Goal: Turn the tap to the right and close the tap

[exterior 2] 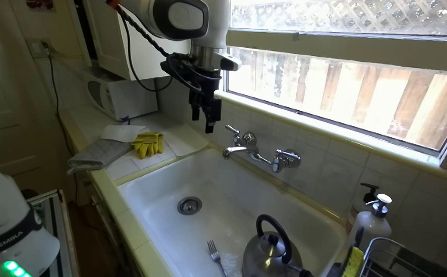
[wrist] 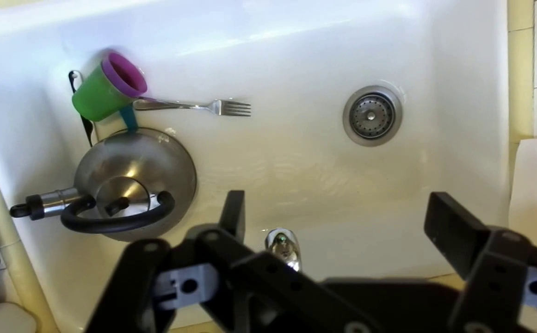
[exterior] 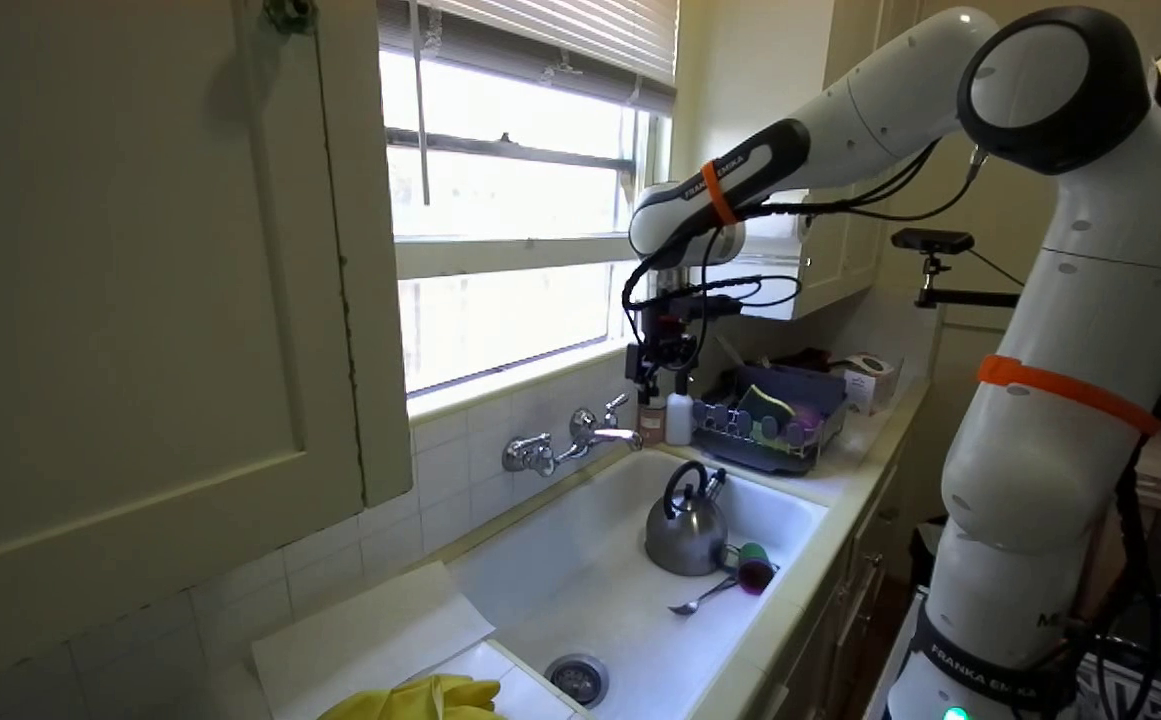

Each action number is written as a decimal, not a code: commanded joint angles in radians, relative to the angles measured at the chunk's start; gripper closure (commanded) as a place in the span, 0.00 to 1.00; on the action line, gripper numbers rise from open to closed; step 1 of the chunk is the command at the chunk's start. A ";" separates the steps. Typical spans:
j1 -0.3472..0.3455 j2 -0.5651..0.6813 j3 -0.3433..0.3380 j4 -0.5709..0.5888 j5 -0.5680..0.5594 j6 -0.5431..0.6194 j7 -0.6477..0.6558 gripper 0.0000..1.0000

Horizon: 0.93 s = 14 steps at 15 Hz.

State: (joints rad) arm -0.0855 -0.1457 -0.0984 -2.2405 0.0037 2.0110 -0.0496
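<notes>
Two black fingers (wrist: 233, 215) stand nearest in the wrist view; the gripper (wrist: 337, 215) has them wide apart, with nothing held between. Beneath shows the chrome spout (wrist: 284, 245), untouched as far as I can judge. In an exterior view the tap (exterior 2: 261, 157) sits on the tiled wall (exterior 2: 323, 177) above the edge of the sink (exterior 2: 231, 188), apparently lower than the gripper, and it carries two small handles (exterior 2: 233, 130). My judgement is that the step in hand is the approach to one of these. It would be wise to place the fingers on both sides of the handle before descending, to come down slowly so that the spout is not knocked, and to turn to the right in a small arc without pulling at the wall, stopping when resistance is felt. Which handle is meant, I cannot tell; in the wrist view both are out of sight, perhaps behind the gripper's dark body. Whether water runs is also uncertain, for I can make out no stream. Farther below, between the kettle (wrist: 157, 162) and the green cup (wrist: 97, 95), shows a blue piece (wrist: 128, 116), which I cannot name.
</notes>
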 commanded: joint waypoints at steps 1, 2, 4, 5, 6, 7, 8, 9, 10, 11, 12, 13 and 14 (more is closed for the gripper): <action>-0.015 -0.066 -0.021 -0.065 0.009 0.054 -0.050 0.00; -0.017 -0.073 -0.025 -0.074 0.011 0.064 -0.057 0.00; -0.020 -0.081 -0.028 -0.085 0.002 0.086 -0.062 0.00; -0.019 -0.084 -0.030 -0.091 0.003 0.097 -0.070 0.00; -0.019 -0.085 -0.031 -0.095 -0.001 0.110 -0.071 0.00; -0.019 -0.086 -0.031 -0.099 0.000 0.119 -0.075 0.00; -0.017 -0.083 -0.032 -0.099 0.006 0.119 -0.082 0.00; -0.016 -0.057 -0.026 -0.062 0.001 0.088 -0.057 0.00; -0.016 -0.057 -0.026 -0.063 0.001 0.089 -0.057 0.00; -0.016 -0.057 -0.026 -0.062 0.001 0.089 -0.057 0.00; -0.016 -0.056 -0.026 -0.062 0.001 0.089 -0.057 0.00; -0.016 -0.056 -0.026 -0.061 0.001 0.089 -0.057 0.00; -0.016 -0.056 -0.026 -0.061 0.001 0.089 -0.057 0.00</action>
State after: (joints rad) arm -0.1000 -0.2024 -0.1252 -2.3033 0.0045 2.1021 -0.1064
